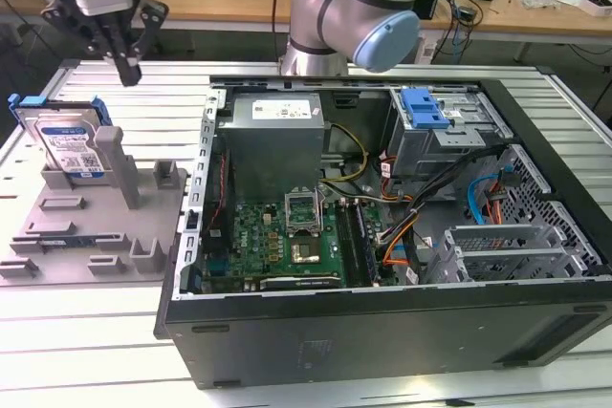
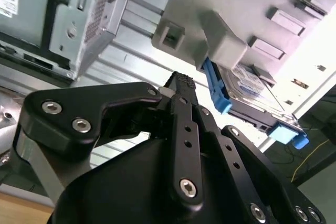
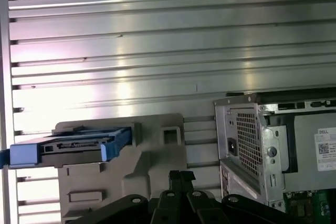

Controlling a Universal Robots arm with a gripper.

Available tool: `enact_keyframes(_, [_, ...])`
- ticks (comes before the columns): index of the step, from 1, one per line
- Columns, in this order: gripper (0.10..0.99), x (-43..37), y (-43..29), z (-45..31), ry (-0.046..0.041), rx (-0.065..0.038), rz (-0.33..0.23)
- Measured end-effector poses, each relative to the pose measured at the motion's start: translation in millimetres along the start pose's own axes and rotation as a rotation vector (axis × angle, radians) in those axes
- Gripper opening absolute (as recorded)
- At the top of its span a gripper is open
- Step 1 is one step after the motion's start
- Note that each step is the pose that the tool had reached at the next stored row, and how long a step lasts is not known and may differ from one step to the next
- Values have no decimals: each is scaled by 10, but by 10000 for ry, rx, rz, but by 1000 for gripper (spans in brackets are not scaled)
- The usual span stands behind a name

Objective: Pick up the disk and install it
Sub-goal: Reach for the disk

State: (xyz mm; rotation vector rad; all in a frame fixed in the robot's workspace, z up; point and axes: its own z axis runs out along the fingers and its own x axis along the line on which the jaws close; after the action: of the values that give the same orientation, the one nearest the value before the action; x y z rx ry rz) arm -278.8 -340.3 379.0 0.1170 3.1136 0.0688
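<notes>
On the ribbed metal counter (image 1: 96, 341), at the exterior view's left, a grey fixture (image 1: 96, 236) with upright posts.

- Disk (image 1: 67, 140): stands on edge in the fixture, label outward, blue frame round its rim. A tall post (image 1: 109, 160) is just in front of it at its 3 o'clock side. In both wrist views the disk (image 2: 251, 85) (image 3: 73, 144) is seated in the fixture, nothing gripping it.
- Tool (image 1: 127, 72): hangs in the air at about 1 o'clock from the disk in the exterior view, clear of it and of the fixture. In the second wrist view the black fingers (image 2: 184, 85) are pressed together with nothing between them; the first wrist view shows the same closed tips (image 3: 181, 174).
- Case (image 1: 382, 332): open computer case lying flat at 3 o'clock from the fixture, just beside it. Motherboard and cabling exposed; a blue latch (image 1: 426, 107) sits on the drive cage toward 1 o'clock inside.
- Arm (image 1: 354, 7): base stands at 12 o'clock behind the case.
</notes>
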Motion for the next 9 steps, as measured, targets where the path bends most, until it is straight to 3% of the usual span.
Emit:
enact_keyframes(5, [106,198,80,10,1,0,-3])
enact_keyframes(7, [106,341,135,18,0,0,-2])
enact_keyframes(9, [106,420,164,22,1,0,0])
